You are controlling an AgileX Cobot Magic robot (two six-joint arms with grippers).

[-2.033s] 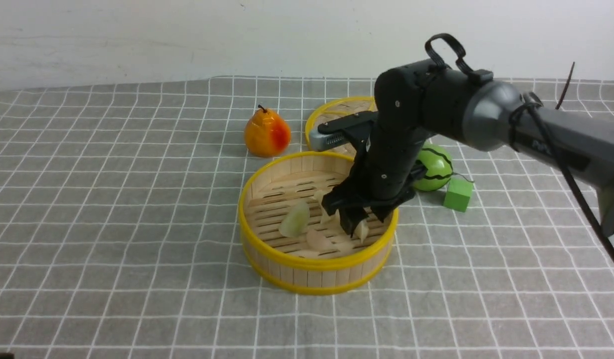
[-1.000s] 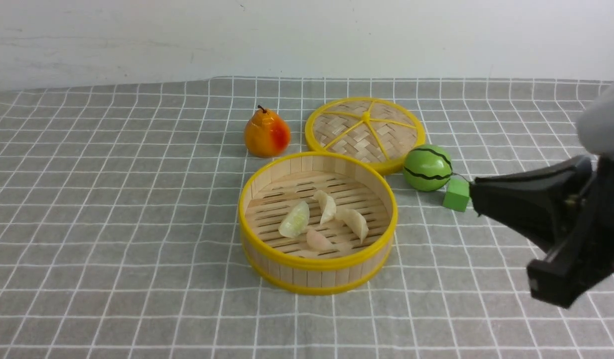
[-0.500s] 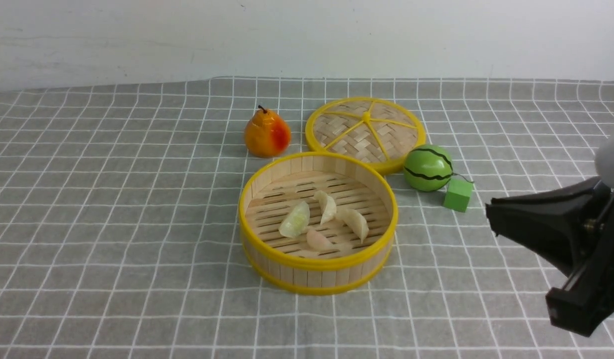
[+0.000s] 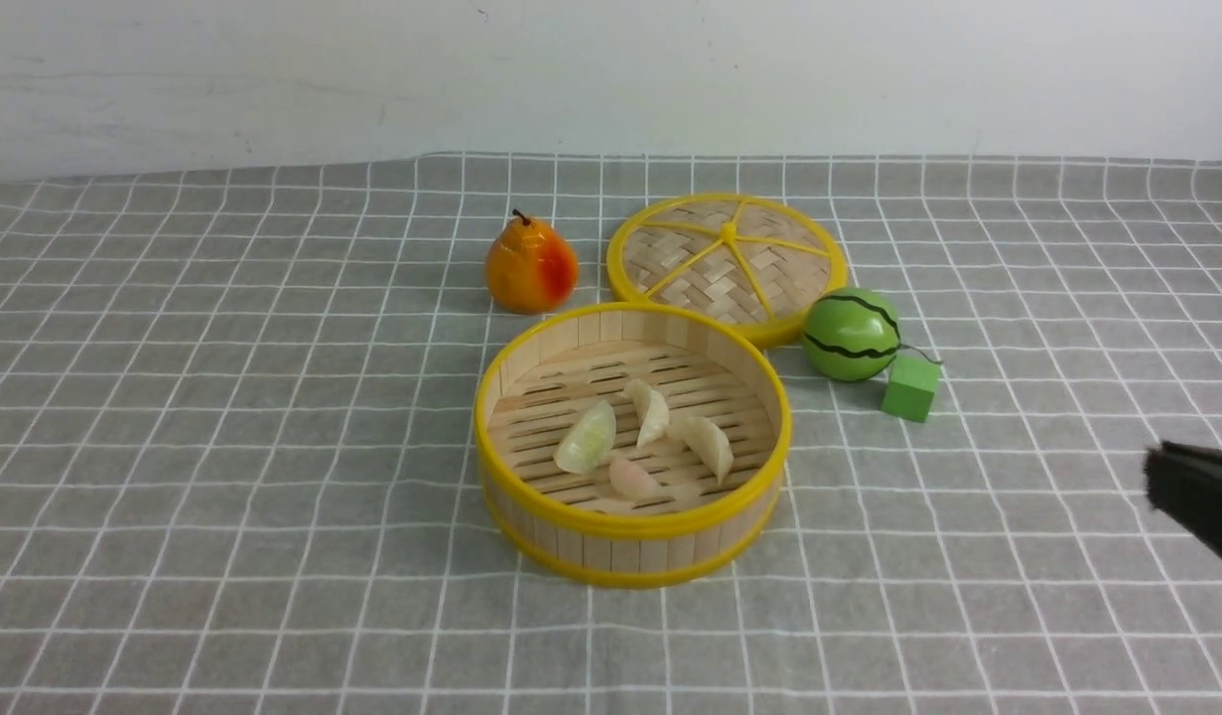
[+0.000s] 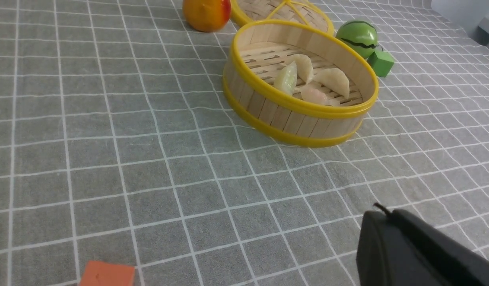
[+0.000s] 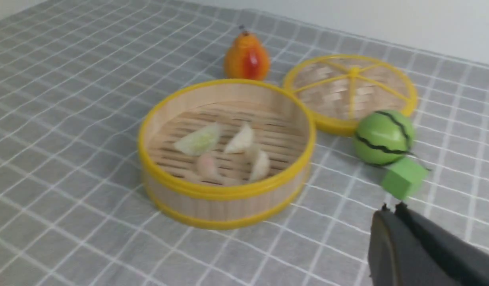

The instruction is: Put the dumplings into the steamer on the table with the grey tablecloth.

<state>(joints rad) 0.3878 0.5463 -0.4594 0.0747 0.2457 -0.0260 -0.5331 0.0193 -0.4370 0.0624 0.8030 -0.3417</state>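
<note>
The steamer [image 4: 630,544] stands mid-table on the grey tablecloth [image 4: 223,417]. Several dumplings lie on its slatted floor: a greenish one [image 4: 586,438], two whitish ones [image 4: 651,409] [image 4: 708,443] and a pinkish one [image 4: 632,478]. My right gripper [image 4: 1154,475] shows at the right edge of the front view, far from the steamer; its jaws are shut and hold nothing [image 6: 391,207]. My left gripper [image 5: 381,212] is outside the front view. In its wrist view it hovers over bare cloth, short of the steamer [image 5: 300,119], shut and empty.
Behind the steamer are an orange pear [image 4: 530,265] and the flat woven lid [image 4: 727,262]. A green striped ball [image 4: 852,334] and a green cube [image 4: 911,387] sit to its right. An orange block [image 5: 106,274] lies on the cloth near my left gripper.
My right arm has pulled out of the steamer and back to the right edge of view. The whitish dumpling beneath it stays in the steamer. Nothing else moved.
</note>
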